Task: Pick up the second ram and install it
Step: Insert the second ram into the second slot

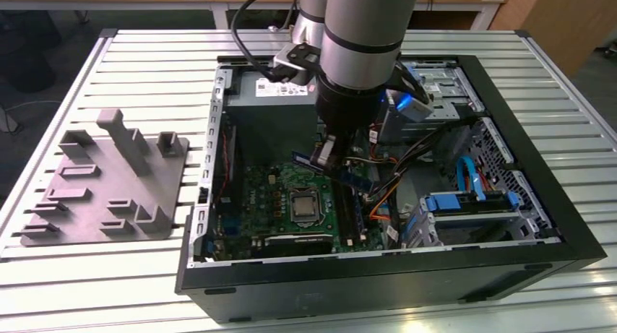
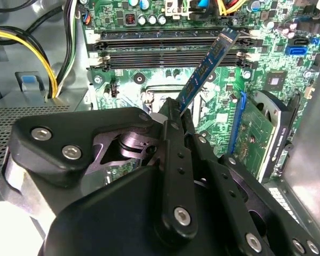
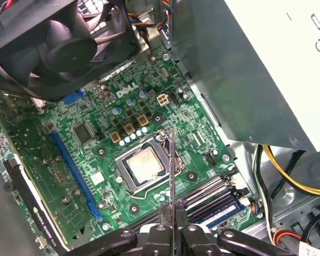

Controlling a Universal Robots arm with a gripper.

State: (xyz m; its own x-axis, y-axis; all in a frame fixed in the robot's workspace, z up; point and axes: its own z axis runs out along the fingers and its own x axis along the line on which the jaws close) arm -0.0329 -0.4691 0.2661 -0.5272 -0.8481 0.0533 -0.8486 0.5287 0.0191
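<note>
gripper (image 2: 174, 111) clamped on second ram (image 2: 208, 66) | second wrist view: tilted | first wrist view: edge-on

A grey stepped fixture (image 1: 106, 188) lies on the slatted table (image 1: 144, 58) beside the open case (image 1: 337, 282).

We count one robot arm (image 1: 362, 44) carrying one tool (image 2: 175, 114), and in it one ram (image 2: 208, 66). On the bench (image 1: 144, 66) stand one open computer case (image 1: 386, 282) and one grey stepped fixture (image 1: 106, 181). Inside the case we find one green motherboard (image 1: 265, 196), one processor (image 3: 144, 168), one black fan (image 3: 69, 42) and one grey power supply box (image 3: 256, 69).
</note>
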